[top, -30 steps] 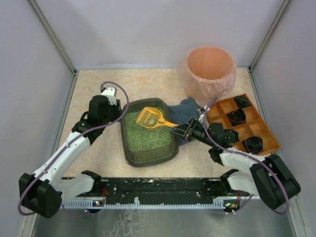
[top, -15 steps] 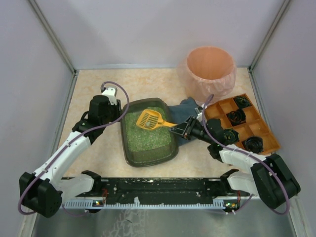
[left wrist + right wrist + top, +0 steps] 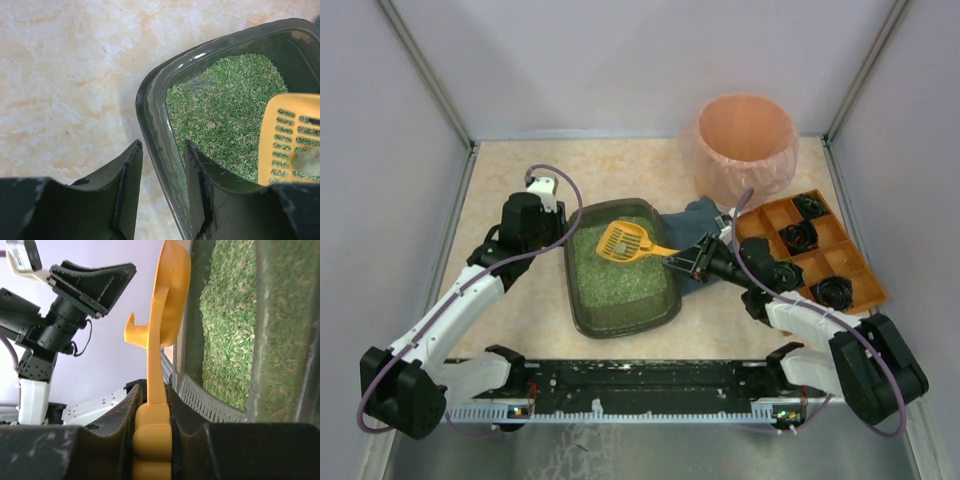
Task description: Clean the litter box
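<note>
Right gripper (image 3: 686,262) is clamped on the yellow scoop's (image 3: 625,240) handle; the scoop's long axis points toward 10 o'clock, its head over the litter box (image 3: 620,322) mid-table; left gripper (image 3: 162,150) hovers over the box's 10 o'clock rim.

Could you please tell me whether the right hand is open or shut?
Shut: the right hand clamps the yellow scoop by its handle.

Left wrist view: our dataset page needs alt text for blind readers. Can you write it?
The left gripper holds its open jaws above the rim of the dark litter box, one inside over the green litter, one outside over the marbled table. A yellow slotted scoop sits at the right edge, above the litter.
</note>
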